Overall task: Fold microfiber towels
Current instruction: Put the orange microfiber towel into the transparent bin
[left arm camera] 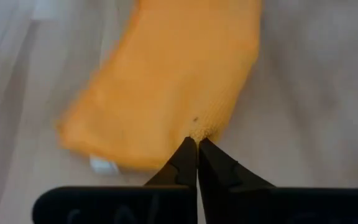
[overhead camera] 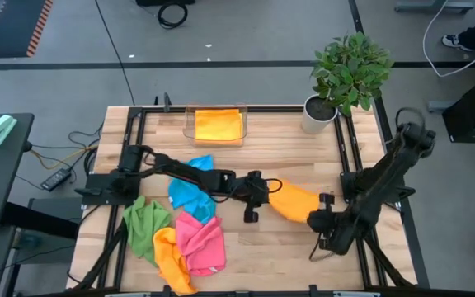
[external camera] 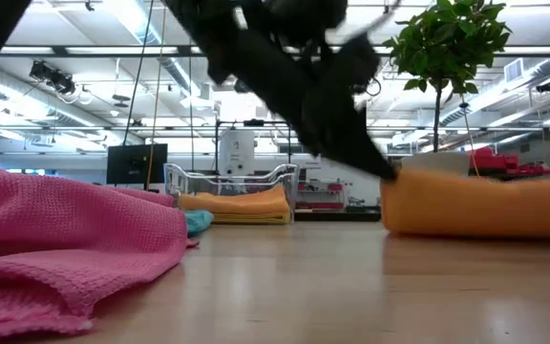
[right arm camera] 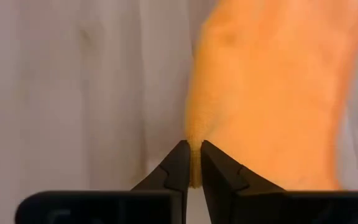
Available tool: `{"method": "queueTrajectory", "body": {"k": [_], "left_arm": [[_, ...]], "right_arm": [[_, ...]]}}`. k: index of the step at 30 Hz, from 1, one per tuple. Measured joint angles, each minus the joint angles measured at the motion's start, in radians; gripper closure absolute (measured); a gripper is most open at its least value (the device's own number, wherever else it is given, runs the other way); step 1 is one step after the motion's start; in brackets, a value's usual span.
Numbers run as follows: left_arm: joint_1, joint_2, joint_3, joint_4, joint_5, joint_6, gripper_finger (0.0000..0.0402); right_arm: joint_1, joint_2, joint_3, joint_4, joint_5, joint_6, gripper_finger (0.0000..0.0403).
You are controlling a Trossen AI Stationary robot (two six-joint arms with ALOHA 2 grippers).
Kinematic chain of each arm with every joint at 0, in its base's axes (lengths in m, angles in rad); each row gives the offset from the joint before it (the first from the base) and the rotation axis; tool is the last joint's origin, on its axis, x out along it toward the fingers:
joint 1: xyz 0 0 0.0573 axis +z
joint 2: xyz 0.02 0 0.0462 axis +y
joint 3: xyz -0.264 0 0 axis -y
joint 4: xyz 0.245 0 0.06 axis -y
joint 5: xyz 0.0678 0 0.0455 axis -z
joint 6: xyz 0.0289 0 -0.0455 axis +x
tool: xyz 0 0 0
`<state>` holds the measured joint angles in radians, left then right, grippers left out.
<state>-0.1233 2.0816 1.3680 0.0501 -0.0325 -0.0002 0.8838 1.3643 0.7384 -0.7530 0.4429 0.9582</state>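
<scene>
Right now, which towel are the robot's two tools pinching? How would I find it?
Start at the potted plant in the table's far right corner and come toward the middle of the wooden table. There lies an orange towel, stretched between the left tool and the right tool, each shut on one end. Unlike the colourful pile to its left, it lies alone.

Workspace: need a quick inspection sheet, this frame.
Surface: wooden table.
Job's things: orange towel mid-table, pinched at both ends; pile of green, blue, pink, orange cloths at left; folded orange cloth in clear tray.
Clutter: potted plant at far right corner.
Grippers: left gripper and right gripper both shut on orange towel.
Cables: loose cables off left edge.
Surroundings: person's foot far right.
</scene>
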Motion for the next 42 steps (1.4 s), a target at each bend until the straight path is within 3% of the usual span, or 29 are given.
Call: {"method": "queueTrajectory", "body": {"k": [6,11,18,25,31,36,42], "left_arm": [[-0.022,-0.172,-0.001,-0.202,-0.008,-0.132,0.0395],[-0.037,-0.358,0.000,-0.463,-0.141,-0.234,0.0395],[0.004,-0.604,0.001,-0.813,-0.346,-0.332,0.0395],[0.167,-0.711,-0.007,-1.017,-0.378,-0.303,0.0395],[0.324,-0.726,-0.062,-1.017,-0.371,-0.219,0.0395],[0.519,-0.726,-0.157,-0.858,-0.369,-0.147,0.0395],[0.722,-0.658,-0.223,-0.704,-0.175,-0.117,0.0395]], "right_arm": [[-0.203,-0.215,0.076,-0.031,-0.131,-0.140,0.0360],[-0.436,-0.285,0.170,-0.023,-0.229,-0.310,0.0360],[-0.775,-0.108,0.398,0.078,-0.316,-0.598,0.0360],[-1.038,0.177,0.660,0.094,-0.480,-0.738,0.0360],[-1.174,0.364,0.819,0.080,-0.523,-0.834,0.0360],[-1.297,0.449,0.902,0.068,-0.519,-0.951,0.0360],[-1.432,0.562,0.984,0.095,-0.592,-1.068,0.0360]]}}
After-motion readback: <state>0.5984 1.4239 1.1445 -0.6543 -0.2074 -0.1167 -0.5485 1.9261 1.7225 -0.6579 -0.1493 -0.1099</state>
